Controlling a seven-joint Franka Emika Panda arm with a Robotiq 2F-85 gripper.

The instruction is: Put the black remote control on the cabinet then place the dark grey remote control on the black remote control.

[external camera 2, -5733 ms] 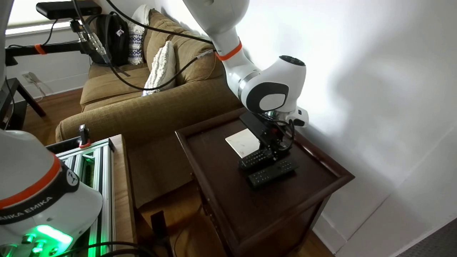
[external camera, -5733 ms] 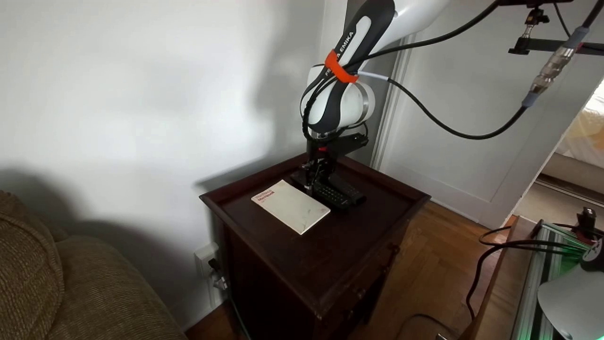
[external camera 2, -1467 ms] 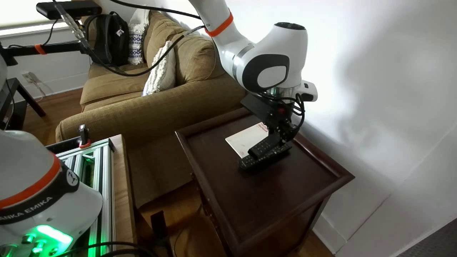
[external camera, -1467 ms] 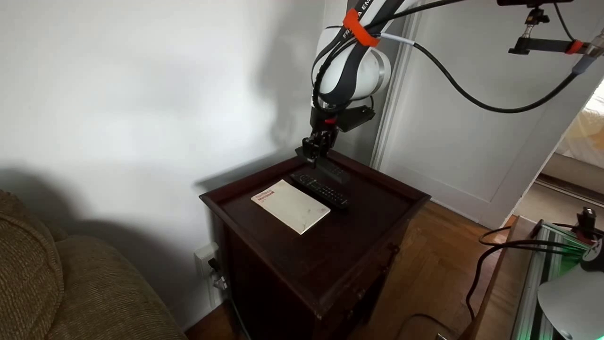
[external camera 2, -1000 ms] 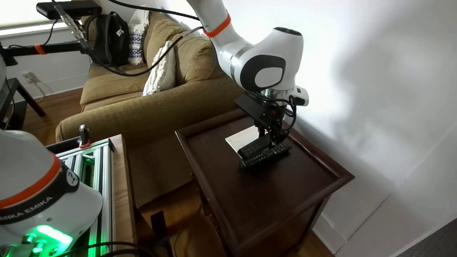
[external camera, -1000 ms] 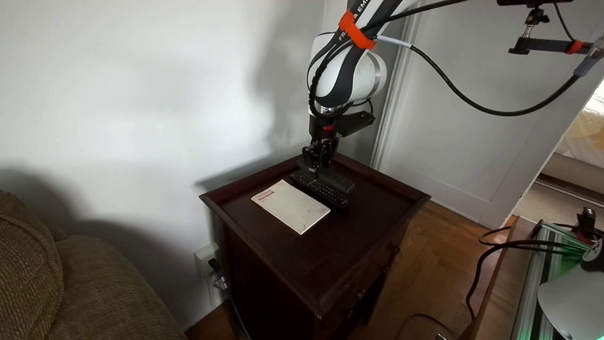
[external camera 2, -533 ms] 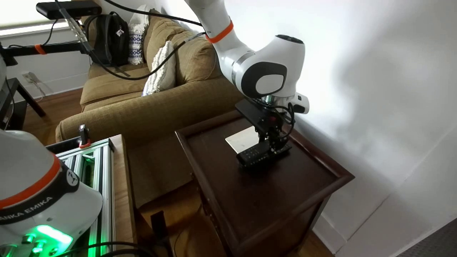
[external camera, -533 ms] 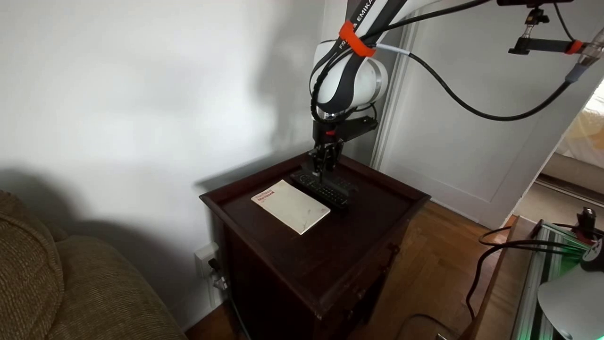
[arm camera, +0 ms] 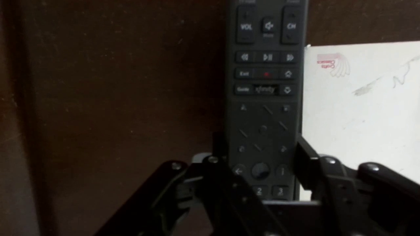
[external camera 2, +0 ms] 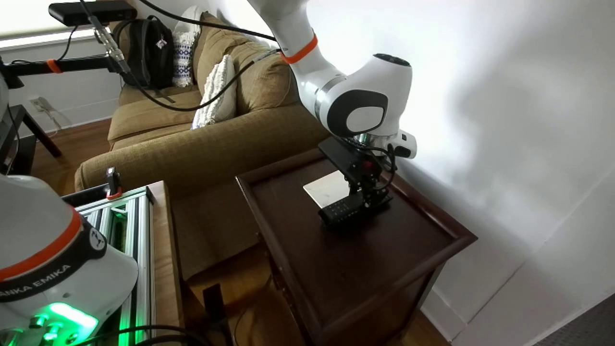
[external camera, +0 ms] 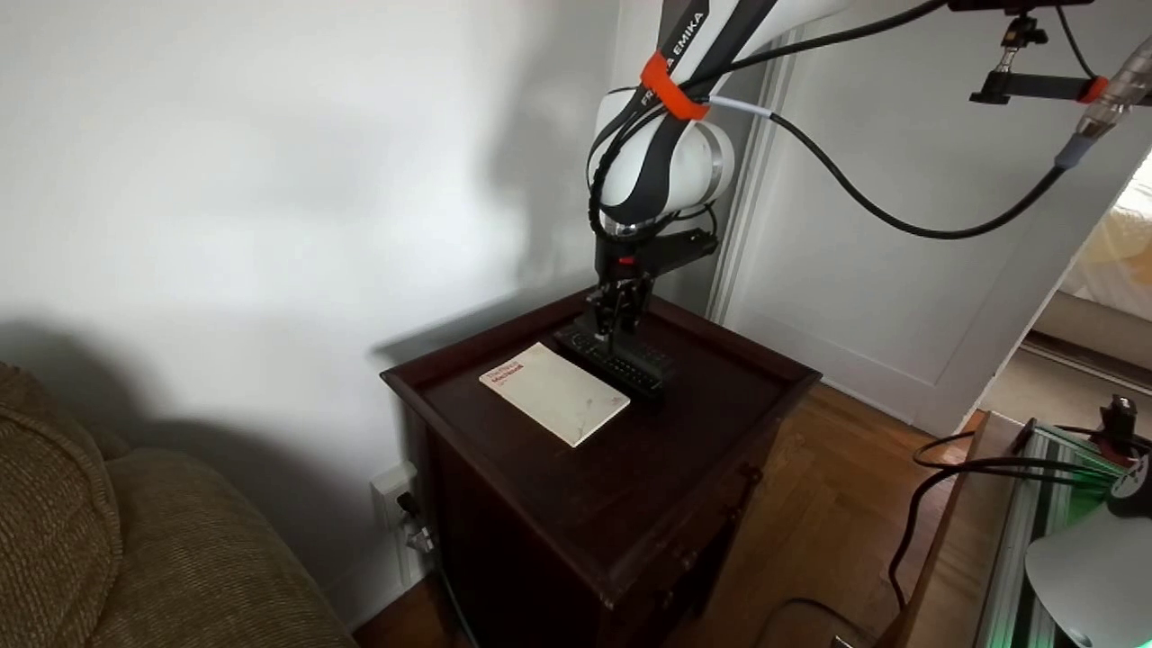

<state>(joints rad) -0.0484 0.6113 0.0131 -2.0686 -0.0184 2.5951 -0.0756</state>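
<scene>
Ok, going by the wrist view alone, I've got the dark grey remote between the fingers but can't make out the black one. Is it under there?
Observer: Yes. In an exterior view, part of the black remote control shows beneath the dark grey remote control, on the side toward the pale booklet. I can't make out whether the two touch.
Operator: And what's past the booklet? My picture cuts off there.
Observer: A tan sofa: in both exterior views it stands beside the cabinet, on the booklet's side.
</scene>
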